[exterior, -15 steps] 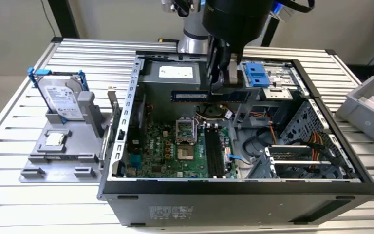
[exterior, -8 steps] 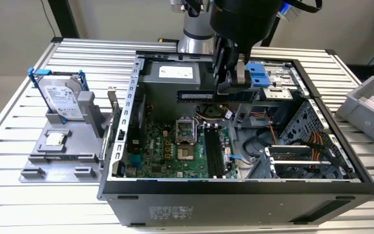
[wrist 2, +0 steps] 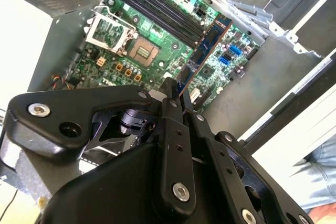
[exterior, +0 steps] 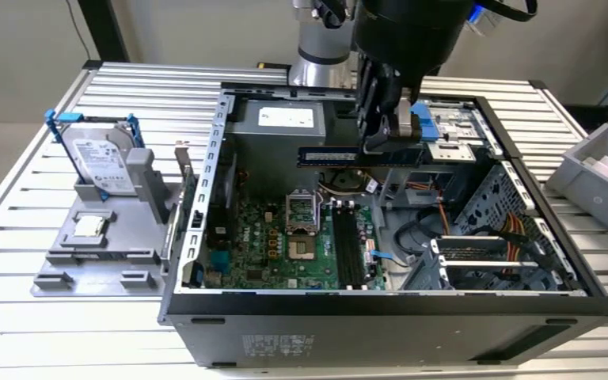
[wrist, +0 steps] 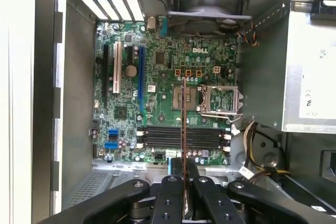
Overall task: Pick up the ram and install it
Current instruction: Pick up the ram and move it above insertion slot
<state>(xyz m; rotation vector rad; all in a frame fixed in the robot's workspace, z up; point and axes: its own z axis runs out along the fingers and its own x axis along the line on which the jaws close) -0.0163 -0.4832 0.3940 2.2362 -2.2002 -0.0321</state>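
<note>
Gripper [wrist 2: 177, 88]: matte black, jointed linkage fingers [wrist 2: 175, 145], silver screws [wrist 2: 39, 110]. Arm [exterior: 315, 62]: silver-grey tube, rounded black wrist housing [exterior: 410, 32], blue cap [exterior: 477, 13], black cables [exterior: 515, 9].

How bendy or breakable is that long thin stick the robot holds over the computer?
Probably stiff: the ram juts straight out from the gripper, pinched near its middle, with no sag. Likely light, since that small pinch carries it. Perhaps fragile: edge-on in the first wrist view it looks very thin.
</note>
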